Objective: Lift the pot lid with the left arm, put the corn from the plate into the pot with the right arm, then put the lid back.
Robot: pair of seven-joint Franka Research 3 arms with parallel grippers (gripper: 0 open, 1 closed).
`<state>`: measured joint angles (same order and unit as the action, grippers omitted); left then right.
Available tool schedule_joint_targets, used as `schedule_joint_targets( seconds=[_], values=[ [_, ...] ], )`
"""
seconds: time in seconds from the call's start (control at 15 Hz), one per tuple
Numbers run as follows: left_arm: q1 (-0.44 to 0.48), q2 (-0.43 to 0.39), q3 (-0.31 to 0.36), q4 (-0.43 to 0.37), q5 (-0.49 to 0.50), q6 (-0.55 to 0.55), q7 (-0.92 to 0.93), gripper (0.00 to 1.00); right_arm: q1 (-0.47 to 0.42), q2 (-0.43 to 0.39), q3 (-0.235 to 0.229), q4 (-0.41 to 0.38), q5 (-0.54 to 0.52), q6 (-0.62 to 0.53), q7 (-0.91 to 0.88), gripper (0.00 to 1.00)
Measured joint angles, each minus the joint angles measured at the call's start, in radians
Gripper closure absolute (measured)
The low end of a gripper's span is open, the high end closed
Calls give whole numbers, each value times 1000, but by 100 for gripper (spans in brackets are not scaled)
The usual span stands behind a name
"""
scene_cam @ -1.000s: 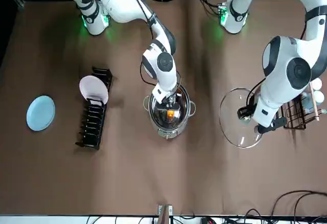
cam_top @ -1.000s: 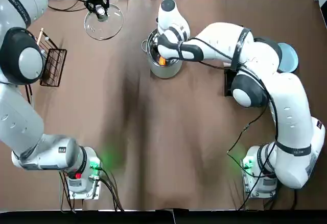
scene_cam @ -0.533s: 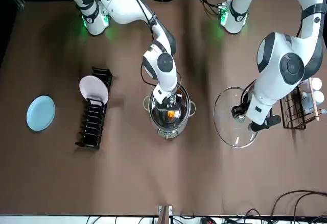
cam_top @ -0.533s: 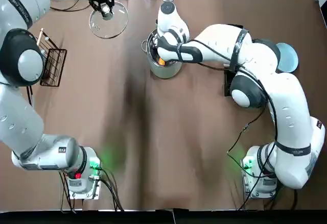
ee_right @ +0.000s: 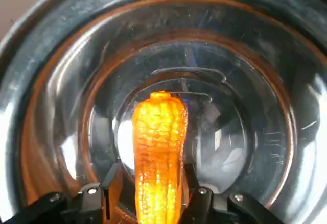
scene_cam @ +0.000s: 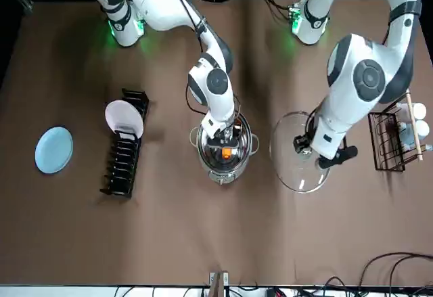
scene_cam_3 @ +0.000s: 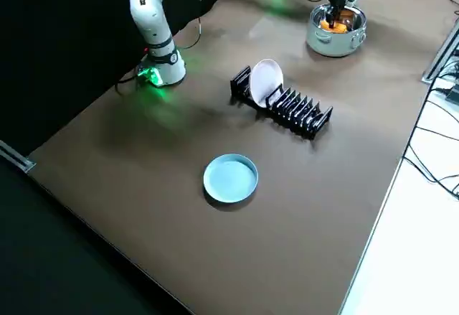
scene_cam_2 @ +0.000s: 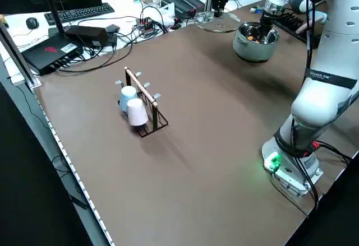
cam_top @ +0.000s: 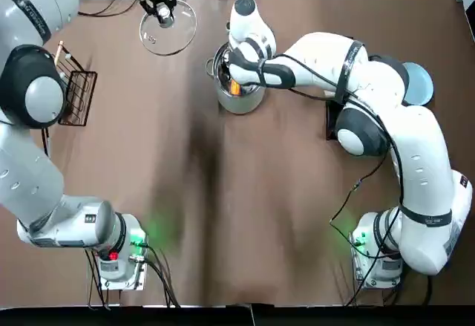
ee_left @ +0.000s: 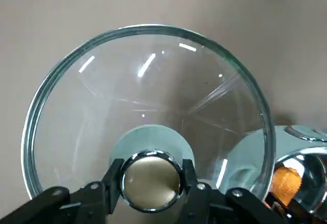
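My left gripper (cam_top: 163, 10) is shut on the knob (ee_left: 151, 181) of the glass lid (cam_top: 174, 36), which it holds in the air to the left of the steel pot (cam_top: 241, 103). In the front view the lid (scene_cam: 287, 158) hangs just beside the pot (scene_cam: 252, 145). My right gripper (cam_top: 236, 85) reaches down into the pot. Its fingers (ee_right: 115, 175) stand loosely on both sides of the orange-yellow corn (ee_right: 158, 152), which rests in the pot. The blue plate (cam_top: 419, 82) at the far right has nothing on it.
A black dish rack (scene_cam: 125, 151) with one white plate (scene_cam: 124, 119) stands between the pot and the blue plate (scene_cam: 54, 149). On the left side sits a wire rack (cam_top: 74, 88) with cups. Cables lie along the table's far edge.
The left arm has carried the lid sideways toward the pot. The right gripper stays down in the pot with the corn, hardly moved.
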<state>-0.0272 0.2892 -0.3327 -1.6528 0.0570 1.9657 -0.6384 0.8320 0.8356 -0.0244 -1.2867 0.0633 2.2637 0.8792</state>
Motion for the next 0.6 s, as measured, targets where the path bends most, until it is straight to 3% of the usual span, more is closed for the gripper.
schedule_joint_targets(
  seconds=[0.2, 0.33, 0.6],
  values=[
    [-32, 0, -15, 0, 0, 1, -34, 49, -2, -21, -2, 9, 0, -27, 0, 42],
    [-74, 0, -16, 1, 0, 14, -71, 49, -6, -50, -6, 13, 0, -128, -7, 42],
    [-99, 3, -15, 1, 2, 53, -90, 49, -30, -121, -10, 28, 0, -200, -63, 42]
  ],
)
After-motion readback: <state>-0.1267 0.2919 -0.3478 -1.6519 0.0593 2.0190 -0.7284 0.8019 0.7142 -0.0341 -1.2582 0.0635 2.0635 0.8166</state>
